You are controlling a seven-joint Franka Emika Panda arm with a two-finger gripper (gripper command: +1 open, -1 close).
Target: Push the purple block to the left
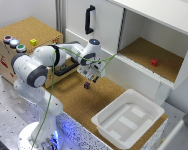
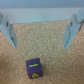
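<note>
While the fingers [image 2: 9, 30] stand spread apart and grip nothing, the gripper [image 1: 92, 73] hangs at frame centre in the exterior view, well above the cork-topped bench [image 1: 74, 95]. Directly below it the purple block [image 1: 87, 85] sits on the cork, clear of both fingers. A white tray [image 1: 128, 119] lies lower right; a red cube [image 1: 154, 62] rests inside the cabinet at right.
</note>
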